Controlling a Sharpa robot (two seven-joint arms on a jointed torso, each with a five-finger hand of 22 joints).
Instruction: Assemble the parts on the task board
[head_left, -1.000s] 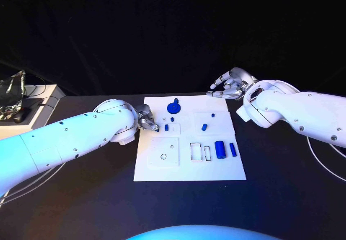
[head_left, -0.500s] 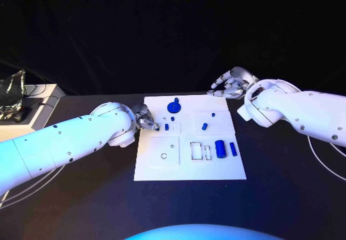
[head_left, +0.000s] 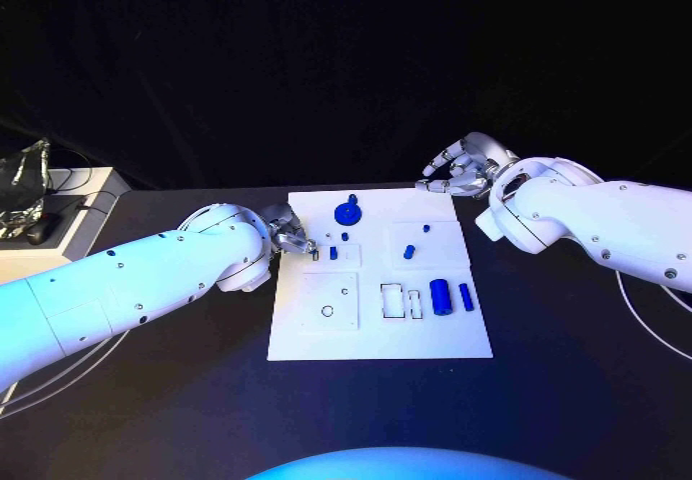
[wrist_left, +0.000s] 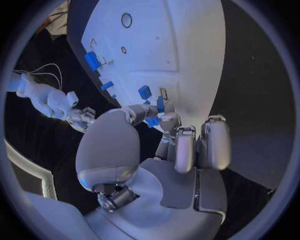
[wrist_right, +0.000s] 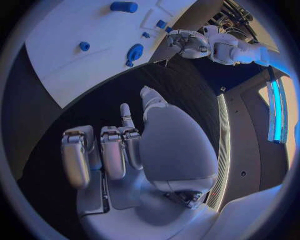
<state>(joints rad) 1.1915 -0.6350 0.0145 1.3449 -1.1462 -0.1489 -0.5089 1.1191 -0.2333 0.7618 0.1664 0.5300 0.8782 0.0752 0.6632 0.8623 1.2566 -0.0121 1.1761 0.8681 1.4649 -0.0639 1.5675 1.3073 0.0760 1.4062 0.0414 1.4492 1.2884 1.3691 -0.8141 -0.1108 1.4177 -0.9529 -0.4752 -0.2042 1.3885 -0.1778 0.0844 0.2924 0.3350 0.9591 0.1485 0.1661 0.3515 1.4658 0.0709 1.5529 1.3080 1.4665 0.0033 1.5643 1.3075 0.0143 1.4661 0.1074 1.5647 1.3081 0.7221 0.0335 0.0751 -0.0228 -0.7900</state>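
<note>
Head view, left to right. Left hand (head_left: 290, 240) sits at the left edge of the white task board (head_left: 379, 340), beside the upper-left recess; its fingertips are drawn together close to a small blue part (head_left: 333, 255). Left wrist view puts a blue part (wrist_left: 160, 104) right at the thumb and fingertip, seemingly pinched, though the contact is too small to confirm; the other fingers (wrist_left: 215, 140) are curled down.

On the board: a round blue knob with a stem (head_left: 348, 212) near the far edge, two small blue pegs (head_left: 410, 252) in the upper-right recess, an outlined rectangular slot (head_left: 392, 302) in the lower middle, a larger blue cylinder (head_left: 440, 297) and a slimmer blue pin (head_left: 466, 297) just beside it on the right. A small ring mark (head_left: 327, 312) lies in the lower-left panel.

Right hand (head_left: 459, 170) hangs off the board's far right corner, above the black table (head_left: 173, 400), holding nothing, fingers loosely curled and apart. Right wrist view shows the same: fingers (wrist_right: 112, 150) bent, nothing inside.
</note>
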